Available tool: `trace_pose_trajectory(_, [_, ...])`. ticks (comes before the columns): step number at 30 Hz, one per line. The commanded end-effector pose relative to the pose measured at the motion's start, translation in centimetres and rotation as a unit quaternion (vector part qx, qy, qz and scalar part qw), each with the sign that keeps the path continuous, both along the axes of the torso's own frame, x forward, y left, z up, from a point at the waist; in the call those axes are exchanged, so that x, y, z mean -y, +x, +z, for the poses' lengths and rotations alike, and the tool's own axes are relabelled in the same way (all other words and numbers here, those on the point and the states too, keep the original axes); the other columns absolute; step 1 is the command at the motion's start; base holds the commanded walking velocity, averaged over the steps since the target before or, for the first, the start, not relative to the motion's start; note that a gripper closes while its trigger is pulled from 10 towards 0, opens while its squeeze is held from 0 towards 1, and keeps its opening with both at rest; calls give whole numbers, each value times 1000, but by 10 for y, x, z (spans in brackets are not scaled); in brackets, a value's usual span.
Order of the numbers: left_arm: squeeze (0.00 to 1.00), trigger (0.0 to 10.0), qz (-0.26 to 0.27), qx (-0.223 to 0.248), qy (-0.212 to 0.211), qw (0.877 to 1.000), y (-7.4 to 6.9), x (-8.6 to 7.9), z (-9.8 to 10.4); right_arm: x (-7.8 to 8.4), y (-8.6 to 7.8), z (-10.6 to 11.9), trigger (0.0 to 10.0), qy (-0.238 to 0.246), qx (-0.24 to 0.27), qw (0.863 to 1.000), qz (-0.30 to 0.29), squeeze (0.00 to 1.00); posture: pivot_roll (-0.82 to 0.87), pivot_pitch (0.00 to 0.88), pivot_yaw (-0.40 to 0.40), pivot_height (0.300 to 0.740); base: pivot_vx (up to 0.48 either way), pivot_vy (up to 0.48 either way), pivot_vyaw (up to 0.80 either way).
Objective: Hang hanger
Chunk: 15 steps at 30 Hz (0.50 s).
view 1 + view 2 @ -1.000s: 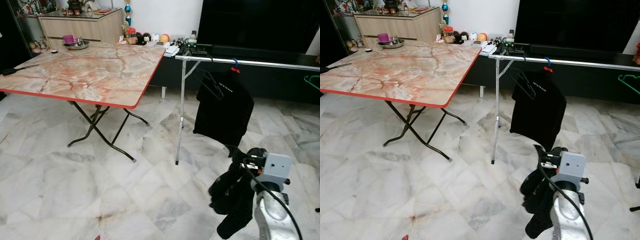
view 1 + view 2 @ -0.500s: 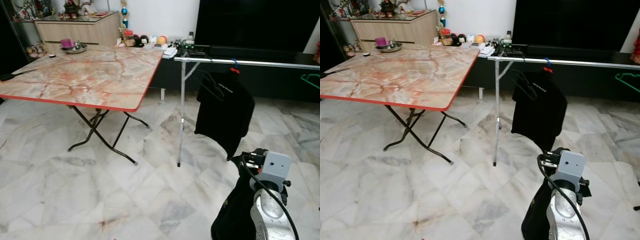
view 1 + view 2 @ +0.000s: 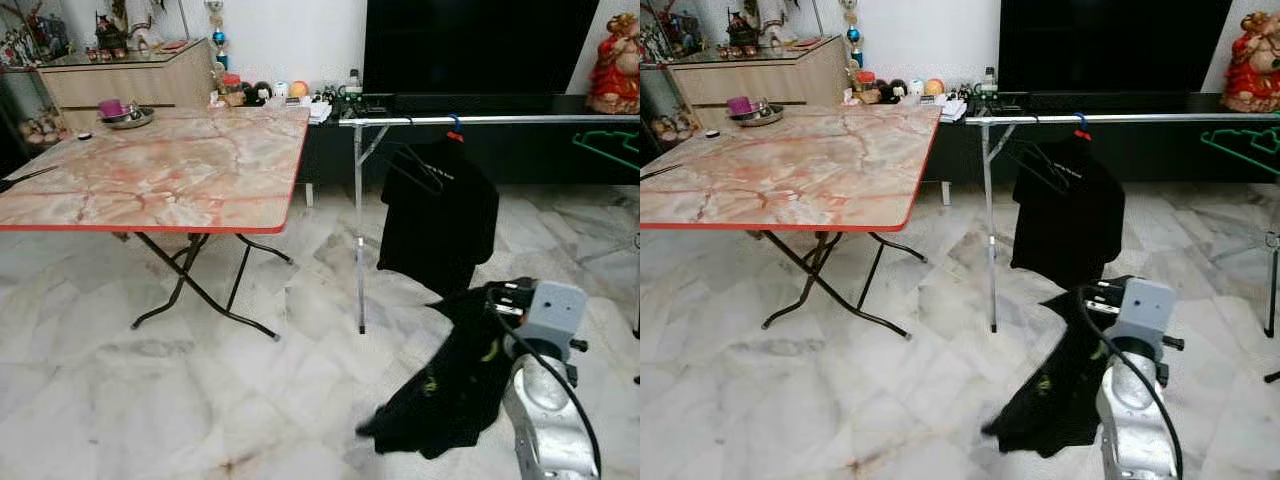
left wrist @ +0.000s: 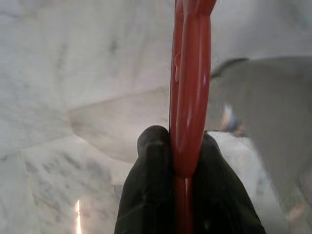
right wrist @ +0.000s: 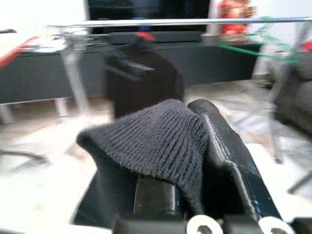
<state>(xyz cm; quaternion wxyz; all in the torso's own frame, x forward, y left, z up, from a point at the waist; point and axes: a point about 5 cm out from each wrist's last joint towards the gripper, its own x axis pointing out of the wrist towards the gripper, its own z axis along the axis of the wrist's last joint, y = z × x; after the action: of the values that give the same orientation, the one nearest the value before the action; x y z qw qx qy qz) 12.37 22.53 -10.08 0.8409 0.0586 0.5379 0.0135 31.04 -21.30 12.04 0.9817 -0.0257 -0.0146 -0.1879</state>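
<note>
marble floor (image 3: pixel 120 400) throughout, big marble-top folding counter (image 3: pixel 150 175) on robot's left. silver clothes rail (image 3: pixel 480 121) ahead, in front of a dark tv (image 3: pixel 470 45); black shirt (image 3: pixel 440 215) hangs on it, green hanger (image 3: pixel 610 150) further right. right arm raised, right pincer (image 5: pixel 195 146) clamped on a black knit garment (image 3: pixel 440 385) that drapes down toward the floor, well short of the rail. left pincer (image 4: pixel 178 161) squeezed shut on a red hanger (image 4: pixel 190 97), above the floor. red statue (image 3: pixel 615 50) near the tv, metal bowl (image 3: pixel 128 117) on the counter's far corner.
</note>
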Motion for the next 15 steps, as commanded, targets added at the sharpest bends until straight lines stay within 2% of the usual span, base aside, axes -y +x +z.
trace_pose_trajectory(1, [0,10000,0,-15,4,1000,-7,-4,-2,-5,7,14,10000,-4,25,1000,8,0,125,0,-3,740,0,476,0])
trace_pose_trajectory(9, [0,10000,14,-15,6,1000,-6,-7,-1,2,8,16,10000,-11,26,1000,1,0,125,0,-5,740,0,474,0])
trace_pose_trajectory(15, [0,10000,18,-20,4,1000,-10,-4,-3,3,10,17,10000,-13,29,1000,-1,0,125,0,-9,740,0,474,0])
